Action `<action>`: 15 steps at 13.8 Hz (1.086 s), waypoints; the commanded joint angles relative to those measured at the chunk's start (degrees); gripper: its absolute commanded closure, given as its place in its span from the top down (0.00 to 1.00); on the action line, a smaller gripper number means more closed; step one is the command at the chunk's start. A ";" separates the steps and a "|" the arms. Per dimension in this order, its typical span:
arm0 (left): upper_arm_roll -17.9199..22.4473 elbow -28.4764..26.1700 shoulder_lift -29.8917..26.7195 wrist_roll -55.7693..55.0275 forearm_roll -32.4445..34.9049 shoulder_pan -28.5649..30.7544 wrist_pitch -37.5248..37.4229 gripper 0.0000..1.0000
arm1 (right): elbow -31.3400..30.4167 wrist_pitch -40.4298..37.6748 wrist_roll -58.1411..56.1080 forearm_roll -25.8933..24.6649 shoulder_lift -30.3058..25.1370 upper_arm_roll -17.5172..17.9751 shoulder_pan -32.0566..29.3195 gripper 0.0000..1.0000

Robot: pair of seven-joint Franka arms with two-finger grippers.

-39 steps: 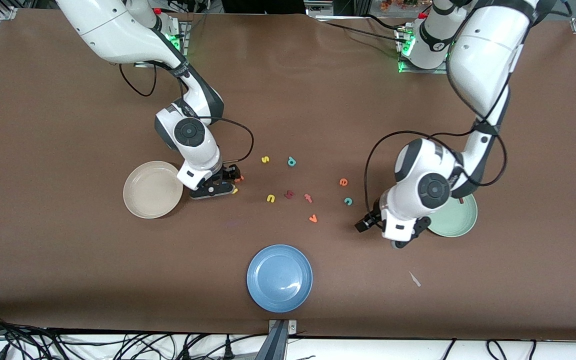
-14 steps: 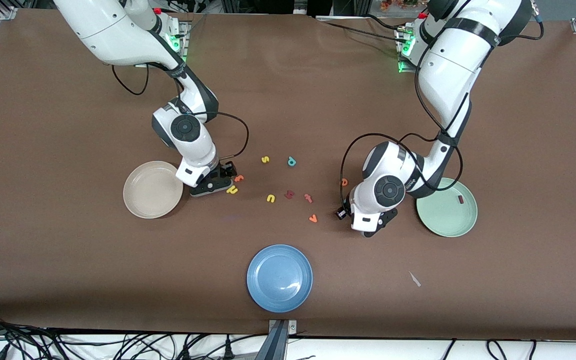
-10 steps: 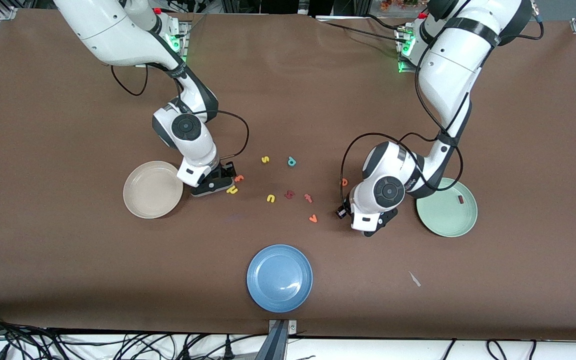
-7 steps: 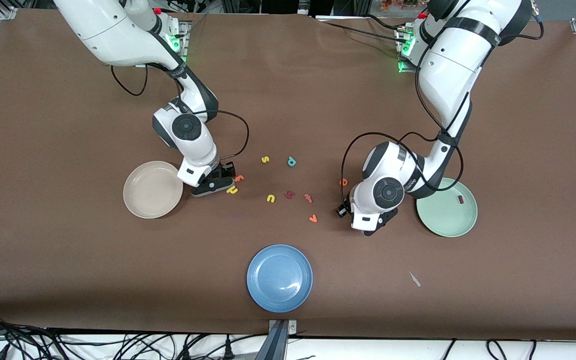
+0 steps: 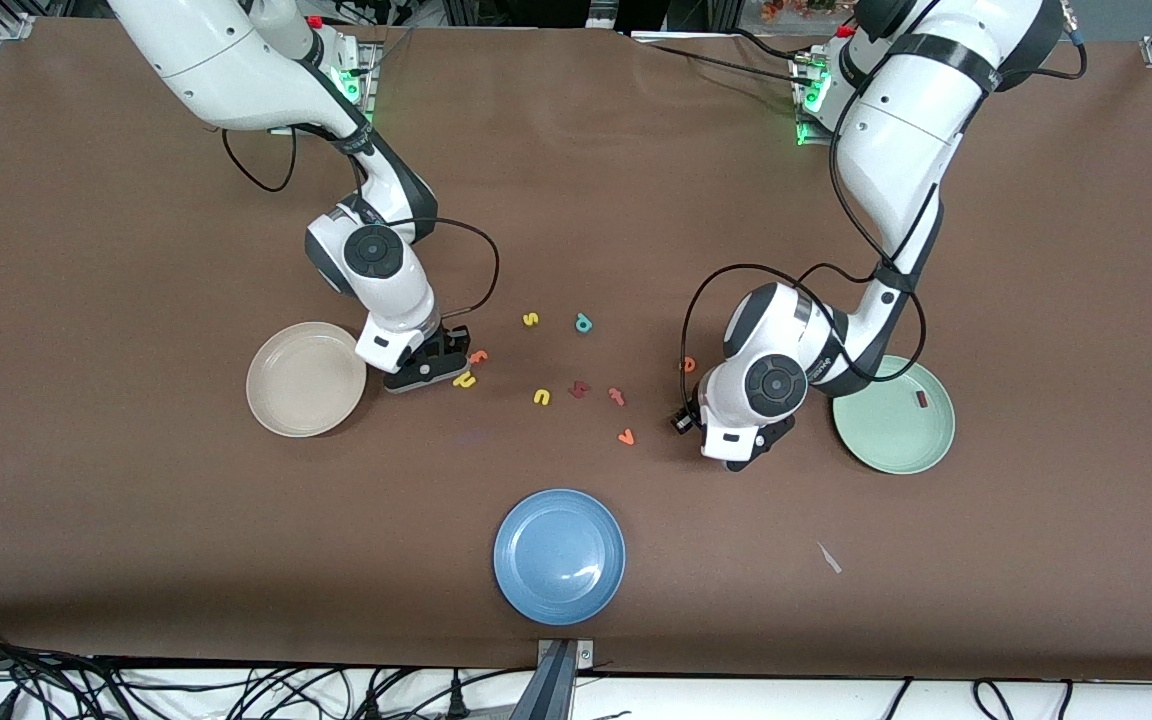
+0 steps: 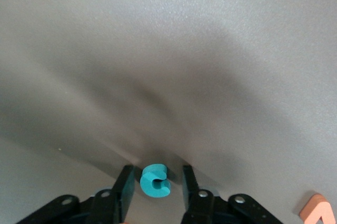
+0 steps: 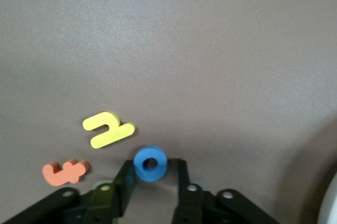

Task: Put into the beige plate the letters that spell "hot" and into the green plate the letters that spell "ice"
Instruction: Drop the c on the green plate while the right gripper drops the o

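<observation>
Teal c [image 6: 154,179] is bracketed, ungripped, by the left pincer [image 6: 154,188]; blue o [image 7: 150,163] by the right pincer [image 7: 152,179]. Either foam letter could be squeezed out sideways.

Bases at twelve, i [image 5: 922,400] in the left arm's plate [image 5: 886,445], c [image 6: 155,181] inside the left hand [image 6: 156,175], e [image 5: 688,364] at twelve of it, o [image 7: 151,164] at the right hand [image 7: 152,168], right arm's plate [image 5: 281,410] at nine.
</observation>
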 commanded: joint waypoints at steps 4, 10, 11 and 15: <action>0.78 0.01 0.98 -0.43 0.46 -0.14 -1.31 0.09 | -0.90 0.46 -0.21 -0.89 0.26 -0.31 -0.28 0.16; 0.78 1.77 -3.40 3.59 0.63 5.73 -4.62 0.01 | -1.95 -8.83 -4.05 -0.45 -8.16 -0.31 -1.33 0.14; 0.78 1.77 -5.76 7.79 0.55 7.49 -8.65 0.01 | -1.95 -10.94 -6.86 -0.27 -9.66 -0.31 -2.47 0.14; 1.30 1.68 -10.27 26.60 0.72 16.36 -22.56 0.02 | -1.69 -12.54 -25.64 5.34 -11.17 -2.23 -8.89 0.15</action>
